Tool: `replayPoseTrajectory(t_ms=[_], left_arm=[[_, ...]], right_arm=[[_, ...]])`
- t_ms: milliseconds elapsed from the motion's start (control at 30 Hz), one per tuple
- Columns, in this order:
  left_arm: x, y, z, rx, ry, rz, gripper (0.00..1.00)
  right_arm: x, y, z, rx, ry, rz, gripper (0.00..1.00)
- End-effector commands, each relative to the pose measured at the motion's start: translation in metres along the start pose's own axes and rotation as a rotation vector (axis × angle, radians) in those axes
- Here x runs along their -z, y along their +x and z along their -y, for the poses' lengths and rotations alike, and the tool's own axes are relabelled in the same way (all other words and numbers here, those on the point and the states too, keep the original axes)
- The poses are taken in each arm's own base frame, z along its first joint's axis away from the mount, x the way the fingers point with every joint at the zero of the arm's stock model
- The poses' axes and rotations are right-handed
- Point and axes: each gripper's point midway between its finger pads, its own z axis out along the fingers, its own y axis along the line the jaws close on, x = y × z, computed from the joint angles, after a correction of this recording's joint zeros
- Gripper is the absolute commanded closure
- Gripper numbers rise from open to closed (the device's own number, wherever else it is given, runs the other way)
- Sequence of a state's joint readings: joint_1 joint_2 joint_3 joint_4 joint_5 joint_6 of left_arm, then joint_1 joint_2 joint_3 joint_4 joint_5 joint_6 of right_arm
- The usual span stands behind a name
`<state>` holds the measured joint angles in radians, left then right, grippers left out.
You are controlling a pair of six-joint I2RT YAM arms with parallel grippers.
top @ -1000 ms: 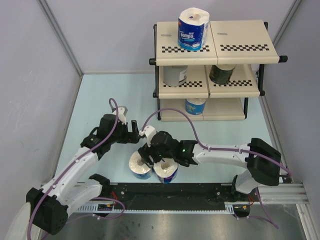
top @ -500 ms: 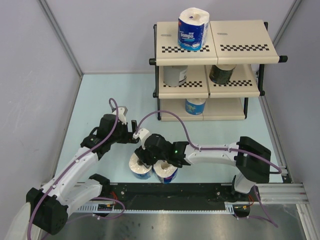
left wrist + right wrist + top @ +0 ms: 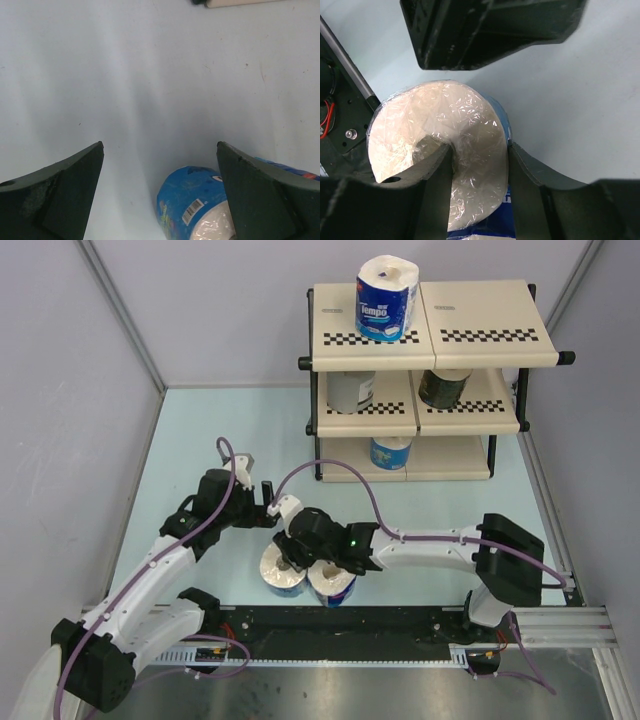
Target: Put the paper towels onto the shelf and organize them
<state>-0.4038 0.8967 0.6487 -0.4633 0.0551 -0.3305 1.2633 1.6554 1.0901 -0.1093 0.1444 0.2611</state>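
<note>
Right gripper (image 3: pixel 480 155) over a blue-wrapped roll (image 3: pixel 420 120) — on the table before the shelf (image 3: pixel 480 310), touching another.
Straddling its wall, clamped; left gripper (image 3: pixel 160 150) gaping, empty — may slip on slick wrap or knock the neighbouring roll (image 3: pixel 332 583).

Bright, even light from above, with soft shadows on the pale blue table (image 3: pixel 190 440). In the left wrist view, the dark pincer fingers (image 3: pixel 55 200) blur in the lower corners. In the right wrist view, glare crinkles on the white plastic-wrapped roll (image 3: pixel 465 125).

The left arm (image 3: pixel 150 570) and right arm (image 3: pixel 440 548) have white shells, black joints, looping purple cables (image 3: pixel 340 462), dark wedge fingers (image 3: pixel 55 195). A green light (image 3: pixel 352 537) glows on the right.
</note>
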Motion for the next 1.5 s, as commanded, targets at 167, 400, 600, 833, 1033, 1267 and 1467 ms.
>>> replayPoseTrajectory(t_ms=[167,400,600,833,1033,1267,1467], left_arm=[[0.008,-0.015,-0.002,0.004,-0.035,0.055,0.0],[0.009,-0.016,-0.008,0.01,-0.067,0.062,0.0],[0.008,-0.016,-0.007,0.009,-0.062,0.057,0.0],[0.006,-0.014,-0.005,0.007,-0.051,0.048,0.0],[0.005,-0.013,-0.004,0.004,-0.045,0.042,0.0],[0.008,-0.014,-0.002,0.012,-0.039,0.051,0.0],[0.008,-0.013,-0.001,0.011,-0.035,0.051,0.0]], right_arm=[[0.06,-0.085,0.053,-0.148,0.157,0.252,0.82],[0.094,-0.083,0.139,-0.317,0.451,0.295,0.84],[0.142,-0.057,0.211,-0.495,0.607,0.342,0.86],[0.207,-0.006,0.287,-0.721,0.81,0.422,0.87],[0.249,0.026,0.337,-0.869,0.959,0.495,0.88],[0.26,0.028,0.375,-0.945,1.019,0.622,0.89],[0.263,0.013,0.4,-0.943,1.058,0.746,0.91]])
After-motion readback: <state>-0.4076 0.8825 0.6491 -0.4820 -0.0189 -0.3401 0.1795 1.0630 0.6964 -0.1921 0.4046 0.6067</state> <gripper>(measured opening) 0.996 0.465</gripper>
